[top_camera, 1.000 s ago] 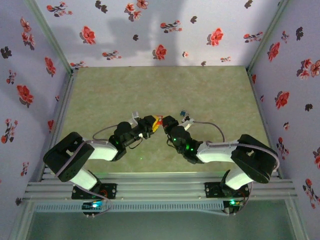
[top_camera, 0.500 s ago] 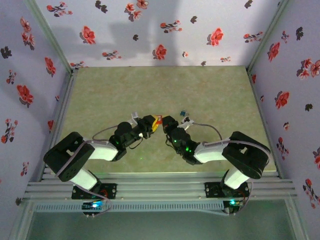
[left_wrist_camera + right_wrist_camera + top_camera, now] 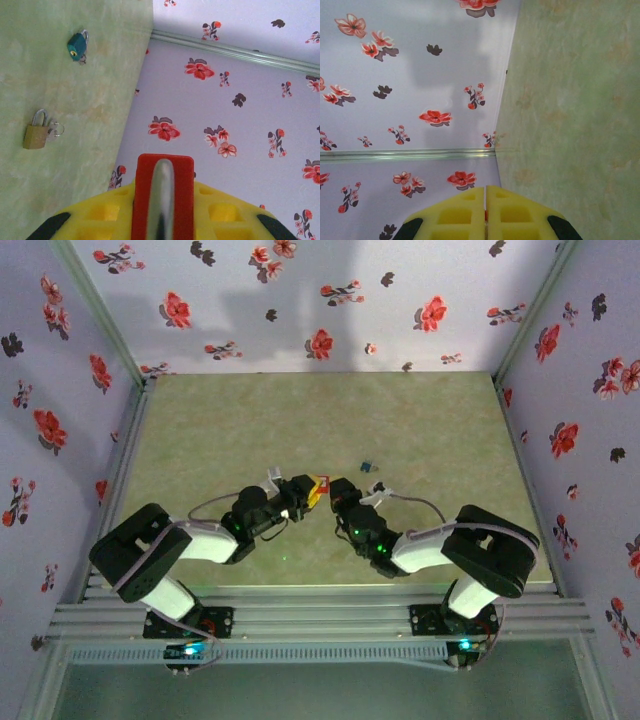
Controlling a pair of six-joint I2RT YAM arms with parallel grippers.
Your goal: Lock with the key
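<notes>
Red padlock (image 3: 182,200) clamped in left fingers (image 3: 95,215); right fingers (image 3: 455,215), pressed together, had swung in to just beside it. Key insertion likely next, key itself indiscernible.

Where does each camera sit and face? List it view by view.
Top external: above and behind the bases, looking down on the table; both arms show, left gripper and right gripper nearly tip to tip.
Left wrist: on the left arm, looking along the table to a wall; its yellow fingers clamp a red padlock.
Right wrist: faces a wall corner; its fingers pressed together.
Shared: top and left wrist both show the red padlock and a teal padlock.
</notes>
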